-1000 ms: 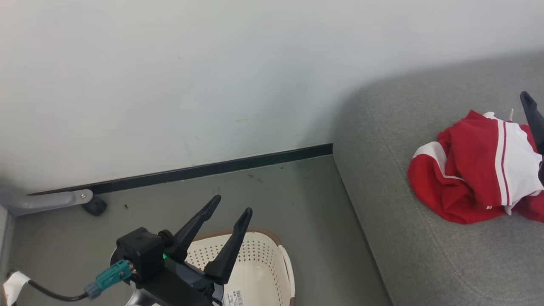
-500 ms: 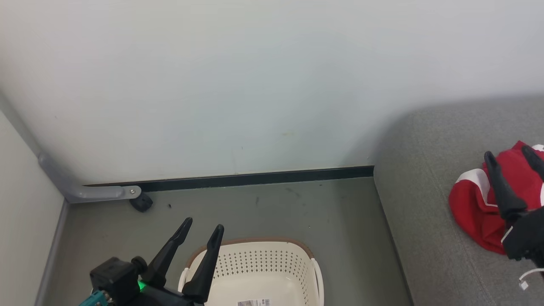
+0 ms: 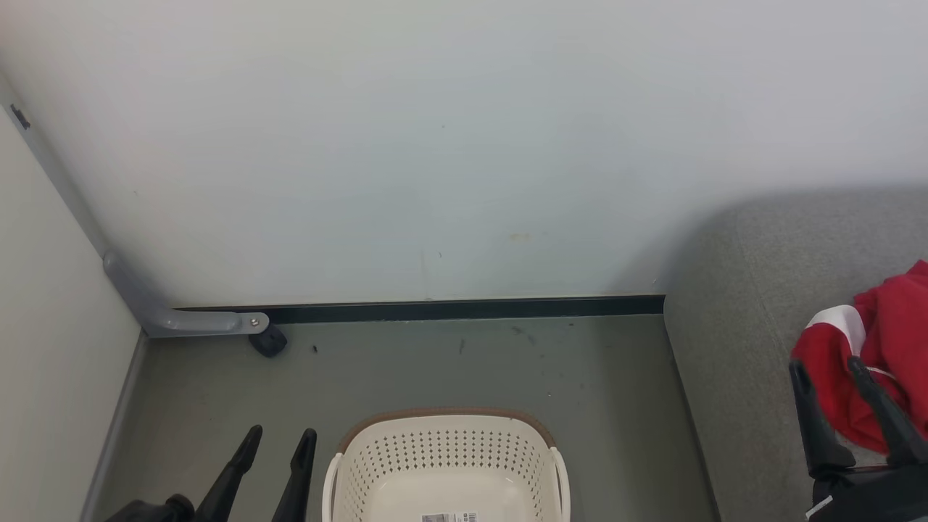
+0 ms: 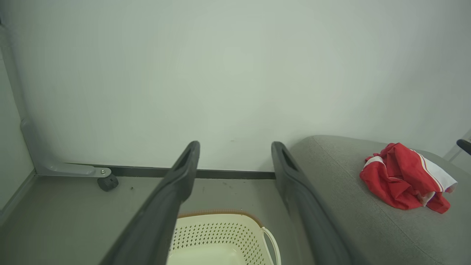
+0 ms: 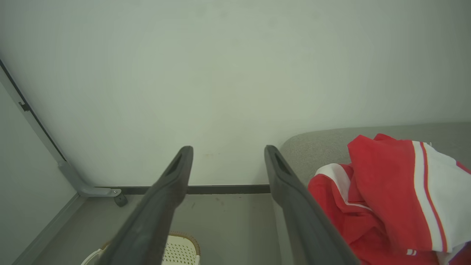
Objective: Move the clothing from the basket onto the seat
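The left end effector (image 3: 282, 433) hangs just to the left of the basket (image 3: 435, 453), its two dark fingers apart with nothing between them. The left wrist view confirms this, showing bare wall (image 4: 235, 73) and floor (image 4: 73, 206) through the gap. The right end effector (image 3: 826, 365) is well to the right of the basket, over the near part of the seat (image 3: 732, 348). Its fingers are also spread and hold nothing. In the right wrist view the clothing (image 5: 382, 191) lies to the right of its fingers, outside the gap.

The clothing is a rumpled red heap with white stripes and panels. It lies on the seat, well to the right of the basket and touching only the grey cushion. The visible part of the basket's inside is bare apart from a sticker on its bottom, so the transfer has yet to be done. The near end of the basket is cut off by the picture's edge.

The fabric looks light, limp and possibly a little slick. It would likely sag and drape from any hold, so a raised, bunched fold near the top of the heap would be the safest place to pinch, not a flat edge.

By count there are two end effectors, one basket, one seat cushion and one heap of clothing. How many garments are in the heap cannot be told.
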